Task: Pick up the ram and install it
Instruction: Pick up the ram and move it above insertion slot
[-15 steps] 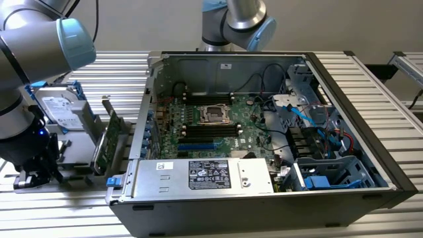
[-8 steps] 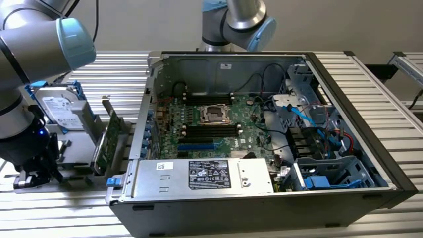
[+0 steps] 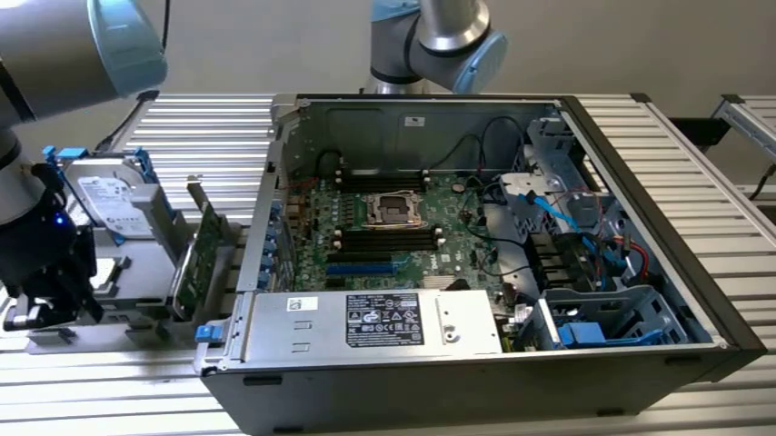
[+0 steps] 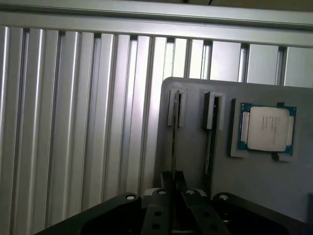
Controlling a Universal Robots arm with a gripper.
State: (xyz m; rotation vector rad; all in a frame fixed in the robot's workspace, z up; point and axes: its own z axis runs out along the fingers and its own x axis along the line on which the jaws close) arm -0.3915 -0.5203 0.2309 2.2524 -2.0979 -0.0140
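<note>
Pincer nearly shut, fingers pinched on both faces of the ram. The ram is held edge-on, already lifted out of its slot in the grey holder. CPU chip lies flat in the same holder, near the ram w/ another slot between. Holder sits on slatted alu counter. Ext. view: arm is at the exterior view's left, over the holder, well apart from the open PC case w/ motherboard at the exterior view's right.

Robotics lab bench: open computer case on slatted aluminium table, robot arm alongside.
</note>
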